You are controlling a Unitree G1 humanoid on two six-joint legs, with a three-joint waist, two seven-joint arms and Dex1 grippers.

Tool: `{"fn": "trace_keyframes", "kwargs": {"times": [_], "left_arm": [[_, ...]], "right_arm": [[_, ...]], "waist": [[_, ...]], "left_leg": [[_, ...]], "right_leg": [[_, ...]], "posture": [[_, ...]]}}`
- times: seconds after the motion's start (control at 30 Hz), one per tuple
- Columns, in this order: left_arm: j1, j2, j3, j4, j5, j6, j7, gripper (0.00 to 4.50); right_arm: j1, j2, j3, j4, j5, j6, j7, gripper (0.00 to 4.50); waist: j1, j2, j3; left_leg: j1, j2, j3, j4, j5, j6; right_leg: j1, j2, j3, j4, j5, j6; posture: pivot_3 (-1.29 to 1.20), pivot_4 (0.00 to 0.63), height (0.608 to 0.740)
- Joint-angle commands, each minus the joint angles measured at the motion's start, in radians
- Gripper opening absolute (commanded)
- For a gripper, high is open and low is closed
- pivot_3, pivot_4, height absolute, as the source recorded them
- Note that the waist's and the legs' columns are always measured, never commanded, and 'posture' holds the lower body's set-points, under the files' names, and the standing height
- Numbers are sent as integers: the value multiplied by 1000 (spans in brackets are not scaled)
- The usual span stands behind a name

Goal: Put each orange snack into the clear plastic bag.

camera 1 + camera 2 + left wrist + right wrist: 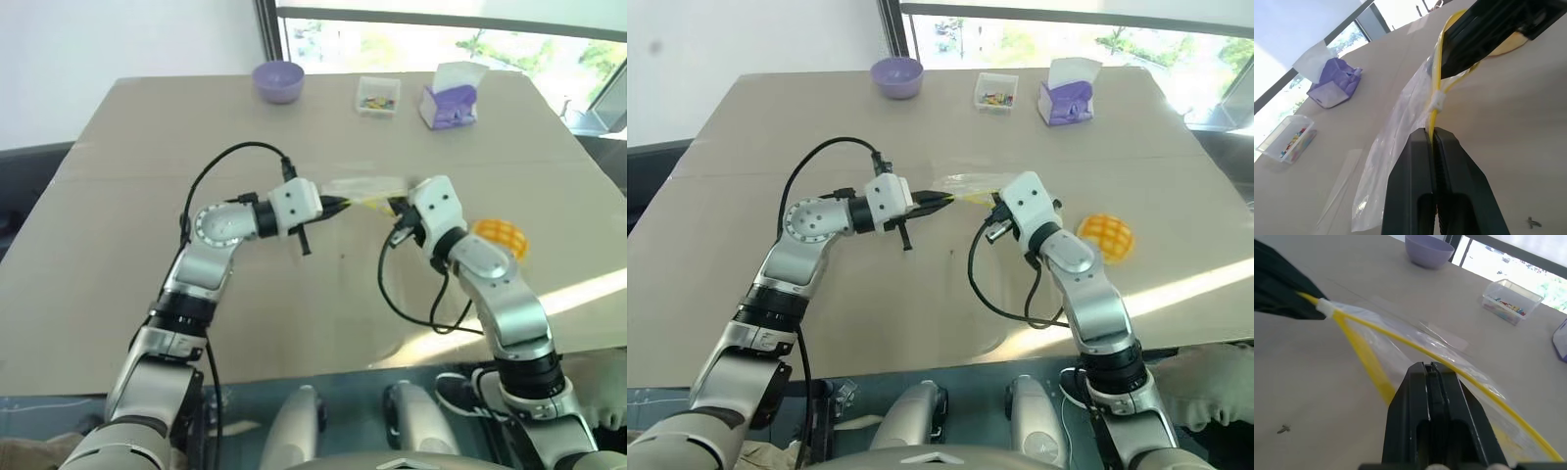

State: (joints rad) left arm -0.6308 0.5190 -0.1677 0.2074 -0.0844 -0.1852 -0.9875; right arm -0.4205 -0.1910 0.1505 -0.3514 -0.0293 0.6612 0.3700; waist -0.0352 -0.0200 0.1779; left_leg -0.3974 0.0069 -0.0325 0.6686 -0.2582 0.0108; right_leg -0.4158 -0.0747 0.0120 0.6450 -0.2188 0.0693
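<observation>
Left wrist view: left hand pinches clear plastic bag [1400, 127], right fingers inside its mouth.

right fingers [1431, 369] shut empty inside clear plastic bag's mouth, purple bowl [1428, 249] beyond

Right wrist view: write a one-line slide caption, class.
Right hand, shut empty, is inside the clear plastic bag's yellow-edged mouth; left hand holds the bag above the table.

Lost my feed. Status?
Left gripper shut on bag mouth, right gripper shut empty inside it. Snack on table beside right arm. Nothing blocking.
</observation>
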Motion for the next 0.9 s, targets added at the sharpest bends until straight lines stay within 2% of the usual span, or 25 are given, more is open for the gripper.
{"fn": "trace_keyframes", "kwargs": {"times": [0.03,0.17,0.3,0.5,0.6,0.83,0.87,0.9], "left_arm": [[13,10,2,-53,-31,-24,-38,0],[13,6,8,-46,-27,-20,-40,0],[3,5,12,-27,-17,-15,-31,0],[15,5,7,-31,-8,-5,-19,0],[26,8,6,-41,-6,5,-16,0],[37,9,11,-47,3,27,-7,0],[37,10,11,-45,5,33,-3,0],[36,8,13,-44,6,45,4,0]], "right_arm": [[-30,64,-74,21,55,37,-56,51],[-38,98,-78,107,55,-14,-87,51],[-46,-93,164,237,-218,-279,-88,51],[-68,-215,298,349,-393,-442,-68,51],[-68,-223,293,369,-421,-467,-75,841],[-62,-219,274,387,-484,-502,-103,4120],[-58,-218,264,383,-486,-504,-110,4438],[-53,-217,254,377,-486,-505,-113,4438]], "waist": [[0,0,0],[0,0,0],[0,0,0],[-6,0,0],[-5,0,0],[-4,0,0],[-4,0,0],[-4,0,0]], "left_leg": [[0,0,0,0,0,0],[0,0,0,0,0,0],[0,-1,0,0,0,0],[0,0,1,0,0,0],[0,0,0,0,0,0],[0,0,0,0,0,0],[0,0,0,0,0,0],[0,0,0,0,0,0]], "right_leg": [[0,0,0,0,0,0],[0,0,0,0,0,0],[0,0,0,0,0,0],[0,0,0,0,0,0],[0,0,0,0,0,0],[0,0,0,0,0,0],[0,0,0,0,0,0],[0,0,0,0,0,0]], "posture": [[0,150,740],[0,150,740],[0,150,740],[0,150,740],[0,150,740],[0,150,740],[0,150,740],[0,150,740]]}}
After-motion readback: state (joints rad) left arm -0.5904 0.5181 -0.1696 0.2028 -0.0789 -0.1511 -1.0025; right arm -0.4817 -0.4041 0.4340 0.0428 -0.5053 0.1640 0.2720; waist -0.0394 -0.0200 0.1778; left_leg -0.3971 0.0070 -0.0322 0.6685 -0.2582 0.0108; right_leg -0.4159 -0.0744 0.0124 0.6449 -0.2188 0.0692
